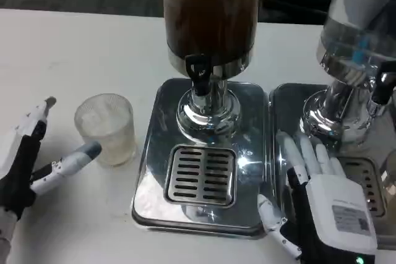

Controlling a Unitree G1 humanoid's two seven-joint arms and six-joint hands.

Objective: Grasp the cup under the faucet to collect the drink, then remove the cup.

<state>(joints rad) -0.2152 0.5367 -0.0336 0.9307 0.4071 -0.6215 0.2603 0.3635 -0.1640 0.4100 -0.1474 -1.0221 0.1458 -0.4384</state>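
A clear ribbed cup (106, 128) stands upright on the white table, left of the silver drip tray (154, 171). The dark drink dispenser (210, 10) stands on the tray, its black faucet (198, 69) above the slotted grate (202, 175). My left hand (31, 159) is at the left edge, fingers spread, one fingertip (90, 150) close to or touching the cup's lower left side. My right hand (322, 202) lies at the lower right between the two trays, fingers extended and holding nothing.
A second dispenser (359, 23) with clear liquid stands at the right on its own silver tray (291, 109), with a black tap (383, 88). The table's far edge runs along the top left.
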